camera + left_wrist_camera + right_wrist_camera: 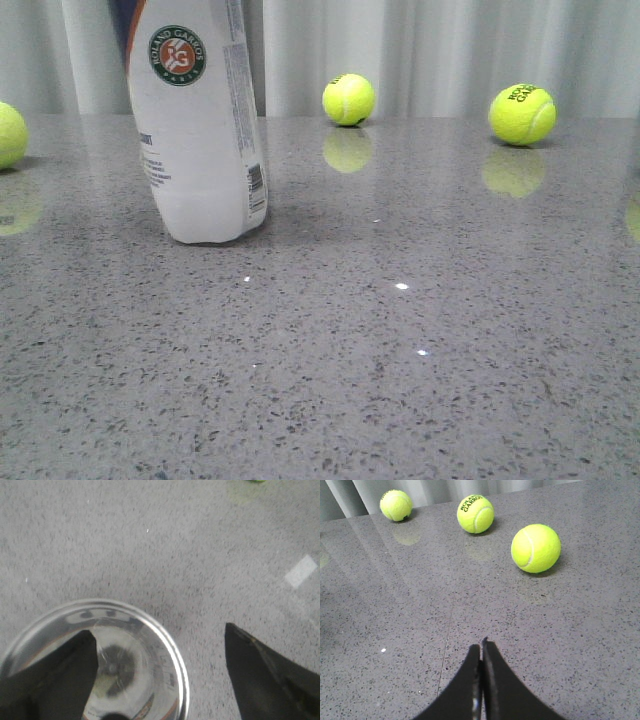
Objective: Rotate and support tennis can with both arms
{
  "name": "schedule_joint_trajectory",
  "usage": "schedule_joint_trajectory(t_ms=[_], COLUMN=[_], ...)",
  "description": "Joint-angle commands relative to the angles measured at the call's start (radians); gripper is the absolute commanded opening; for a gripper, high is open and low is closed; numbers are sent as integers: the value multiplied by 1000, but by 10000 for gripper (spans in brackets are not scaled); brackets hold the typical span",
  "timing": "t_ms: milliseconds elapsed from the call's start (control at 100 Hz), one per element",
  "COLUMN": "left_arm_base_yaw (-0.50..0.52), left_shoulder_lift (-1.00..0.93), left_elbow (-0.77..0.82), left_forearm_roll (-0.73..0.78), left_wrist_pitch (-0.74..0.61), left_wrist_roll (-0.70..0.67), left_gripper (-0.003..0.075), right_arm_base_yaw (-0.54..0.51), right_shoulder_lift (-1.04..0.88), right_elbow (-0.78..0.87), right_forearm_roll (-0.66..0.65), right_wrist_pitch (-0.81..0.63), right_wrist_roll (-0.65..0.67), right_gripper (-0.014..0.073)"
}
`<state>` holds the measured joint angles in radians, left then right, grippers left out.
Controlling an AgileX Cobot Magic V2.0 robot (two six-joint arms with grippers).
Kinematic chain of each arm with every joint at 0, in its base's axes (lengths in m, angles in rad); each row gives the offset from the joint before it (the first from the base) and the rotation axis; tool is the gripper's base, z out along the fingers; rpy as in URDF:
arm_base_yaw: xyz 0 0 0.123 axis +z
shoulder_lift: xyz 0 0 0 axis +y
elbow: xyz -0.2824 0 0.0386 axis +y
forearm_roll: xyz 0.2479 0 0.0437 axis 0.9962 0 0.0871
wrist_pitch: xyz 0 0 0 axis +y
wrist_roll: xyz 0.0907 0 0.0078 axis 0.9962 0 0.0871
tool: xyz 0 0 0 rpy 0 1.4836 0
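Note:
The tennis can (195,130) stands on the grey table at the left of the front view, white with the round Roland Garros badge and a barcode; its top is cut off by the frame. The left wrist view looks down into its open mouth with the metal rim (172,650). My left gripper (159,630) is open above it: one black finger (60,675) hangs over the mouth, the other (260,675) is outside the rim. My right gripper (481,647) is shut and empty, low over bare table. Neither gripper shows in the front view.
Tennis balls lie at the back of the table (349,99), (522,113), and one at the left edge (8,134). Three balls lie ahead of the right gripper (536,548), (475,513), (396,504). A curtain hangs behind the table.

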<state>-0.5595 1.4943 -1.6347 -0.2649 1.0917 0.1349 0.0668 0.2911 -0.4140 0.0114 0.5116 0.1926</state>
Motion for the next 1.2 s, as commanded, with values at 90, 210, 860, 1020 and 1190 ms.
schedule_joint_trajectory(t_ms=[90, 210, 860, 1020, 1190], left_arm_base_yaw=[-8, -8, -8, -8, 3], left_shoulder_lift=[-121, -210, -835, -922, -960], left_elbow=[-11, 79, 979, 1103, 1189], left_forearm_roll=[-30, -29, -29, -29, -29], left_wrist_pitch=[-200, -322, -936, -936, -961], left_wrist_roll=[49, 65, 65, 65, 65], left_gripper=[477, 382, -21, -21, -21], right_arm_base_yaw=[-6, -6, -6, -6, -6], right_shoulder_lift=[7, 7, 7, 7, 7], right_elbow=[-26, -26, -26, -26, -26], right_forearm_roll=[2, 2, 2, 2, 2], right_wrist_pitch=[-85, -85, -85, -85, -85], right_wrist_roll=[-7, -7, -7, -7, -7], right_gripper=[-66, -66, -66, -66, -66])
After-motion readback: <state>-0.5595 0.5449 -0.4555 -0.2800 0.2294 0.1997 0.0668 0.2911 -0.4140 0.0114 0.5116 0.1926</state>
